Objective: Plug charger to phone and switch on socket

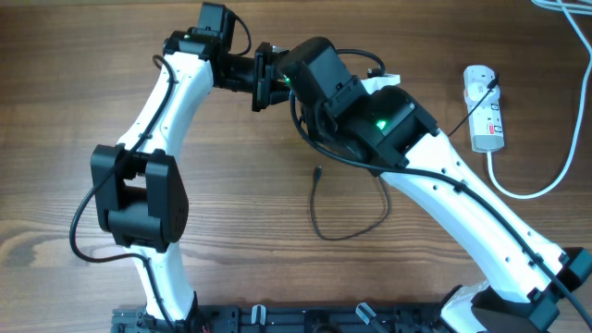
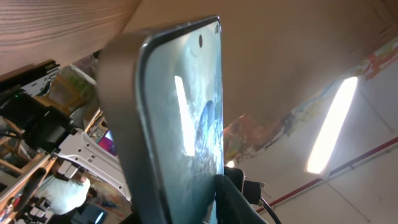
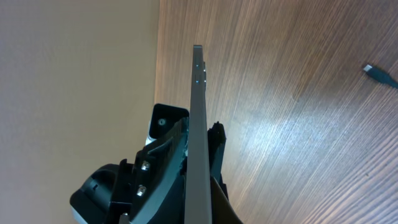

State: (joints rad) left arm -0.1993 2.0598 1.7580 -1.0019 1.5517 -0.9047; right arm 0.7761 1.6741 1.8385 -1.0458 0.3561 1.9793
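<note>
The white-and-black left arm reaches up from the near left edge of the brown wooden table (image 1: 250, 268). The left gripper (image 1: 263, 79) meets the other arm head-on at the far middle of the table.

Between the two is the slim rectangular phone (image 2: 186, 118) with a grey frame and a glossy, reflecting screen. It is held off the tabletop and stands on its edge, so the right wrist camera sees only a thin grey line (image 3: 198, 124). In the left wrist view a dark finger (image 2: 231, 198) lies against the glass at the bottom. The left gripper is still closing on the phone.

The right gripper (image 1: 313, 90) comes in from the other side. Dark parts sit tight against both faces of the phone in its own view, so it appears closed on it.

Right of centre, the thin black charger cable (image 1: 313, 205) lies in a loose loop on the wood. Its small plug tip (image 1: 317, 171) is free, well apart from the phone.

At the far right lies the white elongated power strip (image 1: 485, 111), with a dark lead plugged into it. A thick white cable (image 1: 527, 192) curves away from it. Its switch is too small to read.
</note>
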